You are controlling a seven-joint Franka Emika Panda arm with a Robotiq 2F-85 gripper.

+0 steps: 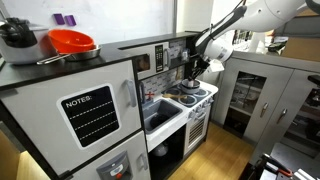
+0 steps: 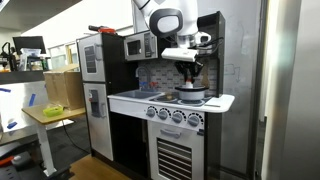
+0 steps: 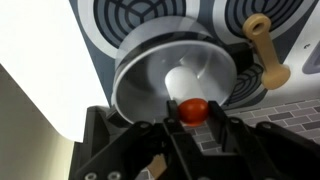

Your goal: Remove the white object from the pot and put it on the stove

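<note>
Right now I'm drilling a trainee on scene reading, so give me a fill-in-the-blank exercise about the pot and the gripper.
The white object lies ___ the pot.
The pot stands on the white toy ___.
The gripper hangs ___ the pot.
Missing words: inside; stove; above.

The arm (image 2: pixel 163 20) is white, built of smooth rounded segments with dark rings at the joints. Its end effector (image 2: pixel 190 72) is black, boxy and angular.
</note>
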